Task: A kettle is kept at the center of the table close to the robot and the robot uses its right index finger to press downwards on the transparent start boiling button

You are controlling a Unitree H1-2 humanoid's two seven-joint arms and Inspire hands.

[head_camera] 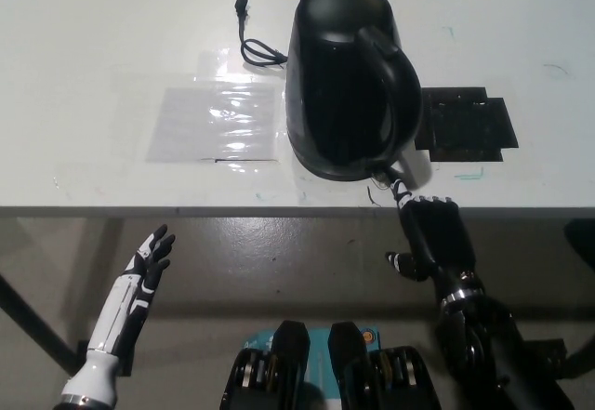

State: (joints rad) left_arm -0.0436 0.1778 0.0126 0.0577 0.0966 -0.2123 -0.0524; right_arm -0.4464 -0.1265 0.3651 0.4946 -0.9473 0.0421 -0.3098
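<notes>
Right hand, clenched with one finger pointed up-left, is placed just below the kettle base at frame center, where the button is touched.

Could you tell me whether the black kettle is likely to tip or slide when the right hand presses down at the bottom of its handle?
The kettle looks tall but has a broad base flat on the table, so tipping seems unlikely. The right hand pushes from the near edge; a mostly downward press should hold it, but the smooth tabletop might let it slide. Its weight cannot be judged, since the contents are hidden.
</notes>
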